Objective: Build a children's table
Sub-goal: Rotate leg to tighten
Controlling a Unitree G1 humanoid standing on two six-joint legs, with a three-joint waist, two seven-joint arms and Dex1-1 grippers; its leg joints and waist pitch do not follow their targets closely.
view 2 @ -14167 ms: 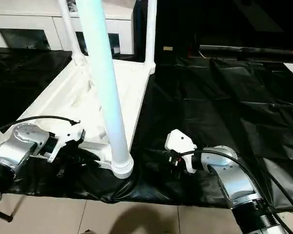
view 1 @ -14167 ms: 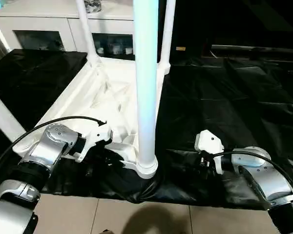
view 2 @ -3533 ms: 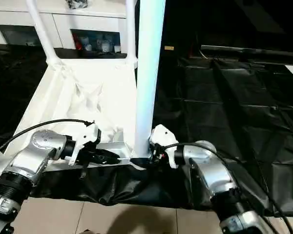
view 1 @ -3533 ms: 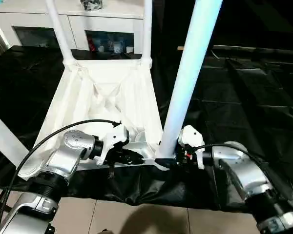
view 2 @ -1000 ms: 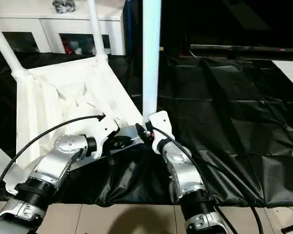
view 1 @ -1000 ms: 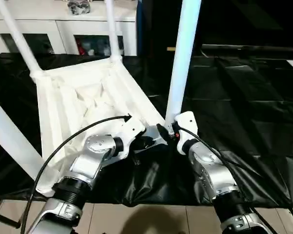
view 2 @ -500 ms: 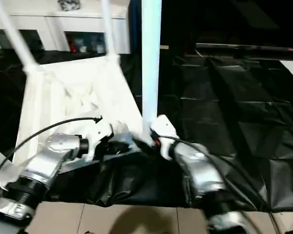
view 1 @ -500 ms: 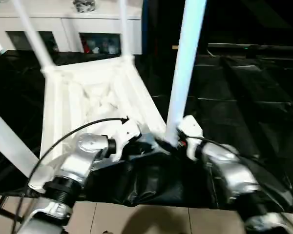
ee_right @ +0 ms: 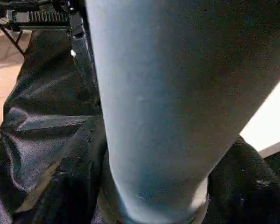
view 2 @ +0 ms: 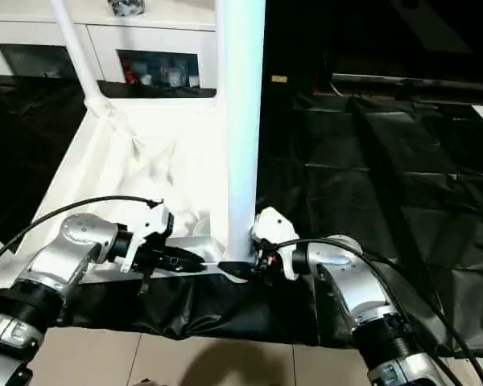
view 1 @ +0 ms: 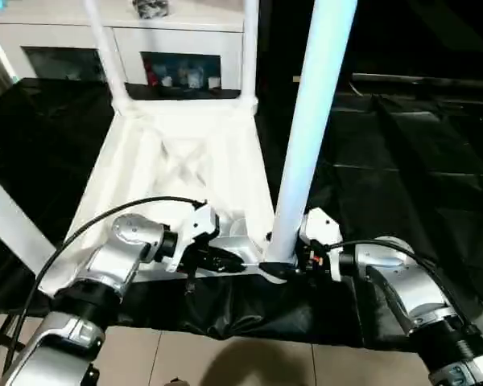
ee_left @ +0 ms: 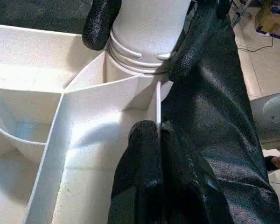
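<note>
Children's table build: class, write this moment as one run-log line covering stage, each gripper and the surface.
stage: seating near leg | left gripper: shut on tabletop rim | right gripper: around near leg base | surface: black sheet

Head views: light falls from above, leaving the white table top (view 1: 185,173) bright and nearly washed out, its ribs faint. The near table leg (view 1: 314,121) carries a pale blue cast along its length. The black floor sheet (view 1: 386,185) shows soft grey sheen on its creases and sinks into darkness at the far right. A soft shadow lies on the beige floor tiles (view 1: 225,358) at the lower edge. The silver forearms (view 2: 350,293) bear small highlights. Left wrist view: evenly lit, the rim wall sharp, the black fingers (ee_left: 144,186) close to the lens slightly soft. Right wrist view: dim, the leg close up, blurred and bluish grey.
</note>
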